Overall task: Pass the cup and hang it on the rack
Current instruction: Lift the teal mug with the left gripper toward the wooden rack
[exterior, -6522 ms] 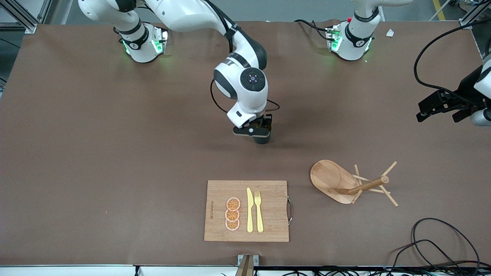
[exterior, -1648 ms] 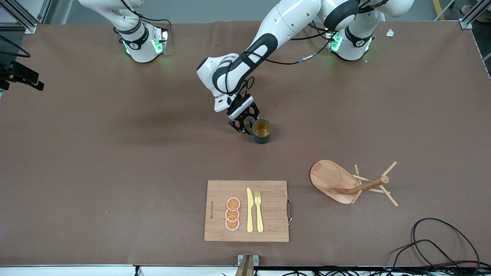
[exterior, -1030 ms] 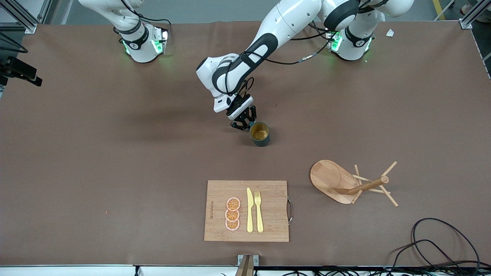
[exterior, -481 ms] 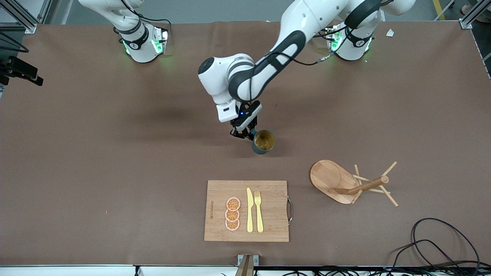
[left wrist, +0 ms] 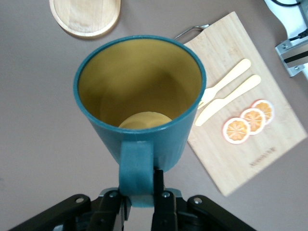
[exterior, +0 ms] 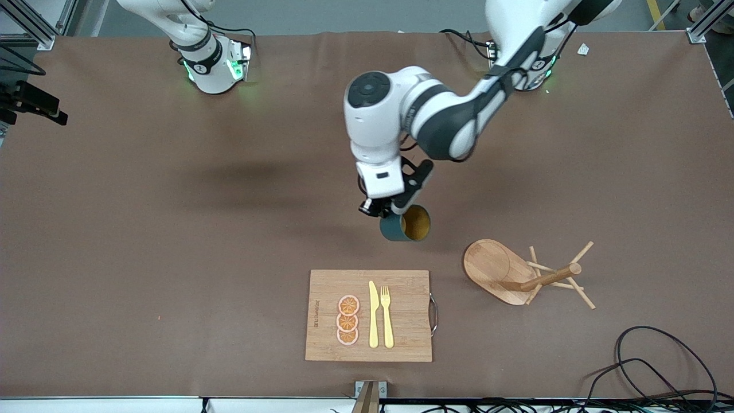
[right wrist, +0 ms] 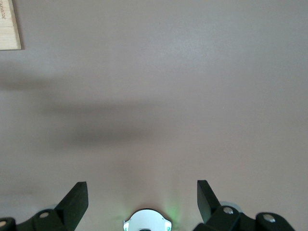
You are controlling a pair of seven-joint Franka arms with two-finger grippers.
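Knife (exterior: pixel 373 314) and fork (exterior: pixel 387 316) on board (exterior: pixel 407 298) — rack (exterior: pixel 504 271) beside it

A wide brown table (exterior: pixel 143 229) fills almost the whole view. At its upper corners stand grey metal frame posts (exterior: pixel 34 23), with a grey floor (exterior: pixel 344 14) there. Black cables (exterior: pixel 659 361) lie coiled, probably off the table's edge.

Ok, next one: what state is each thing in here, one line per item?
cup: lifted off the table, tilted, held by its handle.
left hand: shut on the cup's handle, over the table between cutting board and bases.
right hand: open, empty, waiting at the table's edge.
rack: standing upright, pegs bare.
cutting board: flat, carrying knife, fork, orange slices.
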